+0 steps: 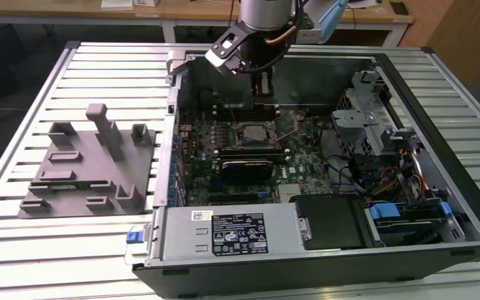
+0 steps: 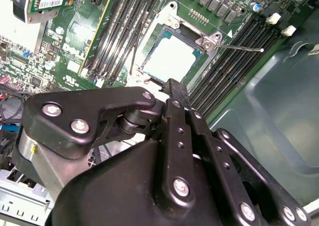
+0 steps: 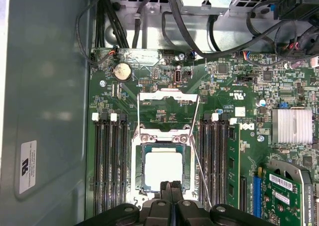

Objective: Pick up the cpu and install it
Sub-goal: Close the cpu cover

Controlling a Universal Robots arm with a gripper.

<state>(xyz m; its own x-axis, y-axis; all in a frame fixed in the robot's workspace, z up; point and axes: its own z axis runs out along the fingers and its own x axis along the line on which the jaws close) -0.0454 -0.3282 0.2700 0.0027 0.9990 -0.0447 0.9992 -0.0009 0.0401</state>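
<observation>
The cpu lies flat in its socket frame, silvery top up, on the green board inside the open computer case. The hold-down plate stands swung open off the chip, and the thin lever slants free beside it. Dark memory slots flank the socket on both sides; a coin battery and black cables lie further out. A silver heat sink and a green card sit off to one side.

In the first wrist view the claw hangs over the socket's edge, just beside the chip. Its fingers are clenched together with nothing between them; I cannot tell whether they touch the frame. In the exterior view the arm comes straight down into the case near its far wall. The case rests on a slatted desk, with a grey tray well apart on the exterior view's left.
</observation>
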